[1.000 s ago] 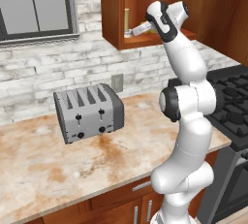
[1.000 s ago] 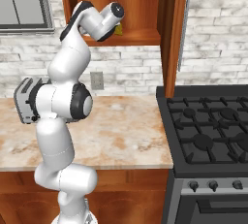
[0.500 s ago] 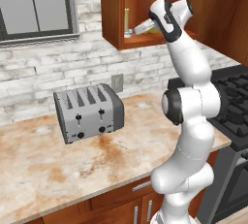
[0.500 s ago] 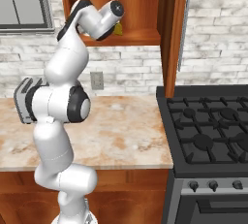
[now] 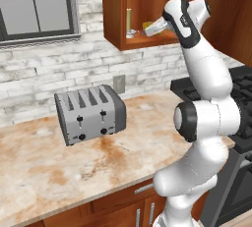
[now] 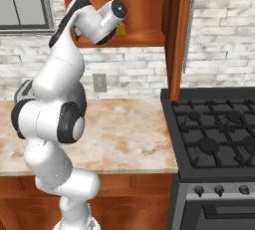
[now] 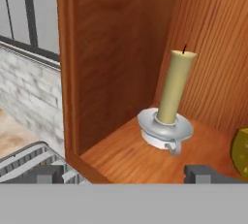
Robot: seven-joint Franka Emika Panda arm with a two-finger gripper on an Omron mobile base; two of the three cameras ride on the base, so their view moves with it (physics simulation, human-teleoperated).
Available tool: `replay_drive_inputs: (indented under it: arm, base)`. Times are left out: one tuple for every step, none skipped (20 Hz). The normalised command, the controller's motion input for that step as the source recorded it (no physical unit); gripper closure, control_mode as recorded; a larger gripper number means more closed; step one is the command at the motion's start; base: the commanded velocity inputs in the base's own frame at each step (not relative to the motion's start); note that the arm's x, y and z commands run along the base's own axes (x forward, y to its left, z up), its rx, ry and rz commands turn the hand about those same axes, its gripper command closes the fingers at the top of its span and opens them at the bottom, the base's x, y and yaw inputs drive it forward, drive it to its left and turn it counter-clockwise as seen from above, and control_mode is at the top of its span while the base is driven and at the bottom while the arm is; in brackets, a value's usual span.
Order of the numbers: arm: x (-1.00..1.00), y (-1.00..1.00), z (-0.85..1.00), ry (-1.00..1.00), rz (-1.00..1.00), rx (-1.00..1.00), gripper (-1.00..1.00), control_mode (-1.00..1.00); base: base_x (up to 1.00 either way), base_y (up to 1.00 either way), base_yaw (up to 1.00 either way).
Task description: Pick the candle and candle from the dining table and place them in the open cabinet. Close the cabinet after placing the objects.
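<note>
The white Franka Panda arm with dark joints rose from its base in a tall S-curve, its large dark-capped elbow joint bulging at mid-height. The upper link climbed steeply, then bent over at a dark-striped wrist so that the hand reached forward and level, high up. In the hand view, the two-finger gripper had its jaws spread wide, the small dark finger tips standing well apart with nothing gripped between them.

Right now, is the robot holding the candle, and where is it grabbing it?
No, nothing is held. The jaws stand open, and the candle stands upright in its silver holder on the cabinet shelf, free of them.
</note>
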Motion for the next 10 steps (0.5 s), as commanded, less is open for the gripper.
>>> replay_drive_inputs:
  arm:
    - [-1.0,0.0,-0.13,-0.11,-0.06,0.03,-1.0,-1.0]
    - [-1.0,0.0,-0.1,-0.11,-0.07,0.05,-1.0,-1.0]
    - [-1.0,0.0,-0.1,-0.11,-0.08,0.04,-1.0,-1.0]
    - [-1.0,0.0,-0.02,-0.13,-0.08,0.03,-1.0,-1.0]
    - [-0.99,0.0,0.0,-0.1,-0.08,0.02,-1.0,-1.0]
    - [-1.0,0.0,0.0,-0.1,-0.08,0.02,-1.0,-1.0]
    - [-1.0,0.0,-0.07,-0.1,-0.08,0.0,-1.0,-1.0]
    - [-0.97,0.0,-0.11,-0.1,-0.08,0.0,-1.0,-1.0]
    - [-0.96,0.0,-0.13,-0.12,-0.08,0.0,-1.0,-1.0]
    - [-0.96,0.0,-0.11,-0.13,-0.08,0.0,-1.0,-1.0]
  base:
    - [0.0,0.0,0.0]
    - [0.0,0.0,0.0]
    - [0.0,0.0,0.0]
    - [0.0,0.0,0.0]
    - [0.0,0.0,0.0]
    - [0.0,0.0,0.0]
    - [0.0,0.0,0.0]
    - [0.0,0.0,0.0]
    - [0.0,0.0,0.0]
    - [0.0,0.0,0.0]
